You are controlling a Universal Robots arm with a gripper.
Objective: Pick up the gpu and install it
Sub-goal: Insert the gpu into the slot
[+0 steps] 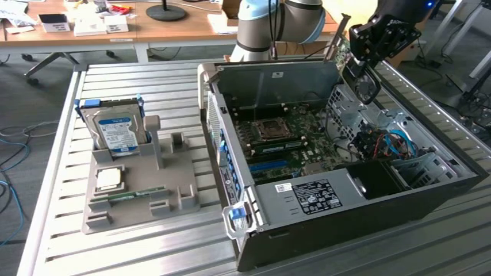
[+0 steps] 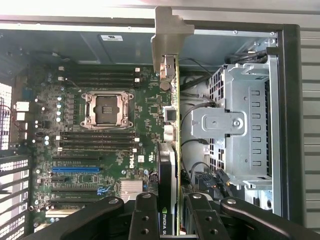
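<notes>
Exterior view showed the gpu (image 1: 362, 80) held in the air above the far corner of the open computer case (image 1: 345, 230), towards the exterior view's right and clear of the case's rim. In the wrist view the fingers (image 2: 145, 215) of the gripper (image 2: 172, 222) pinched the card (image 2: 171, 115) edge-on over the motherboard (image 2: 100, 125). The board lay open on one side of the card, and the metal drive cage (image 2: 240, 125) and loose cables (image 2: 200, 170) crowded the other. On the bench (image 1: 153, 247), well apart at the exterior view's left, a grey holder (image 1: 138, 201) carried a hard drive (image 1: 115, 129).
</notes>
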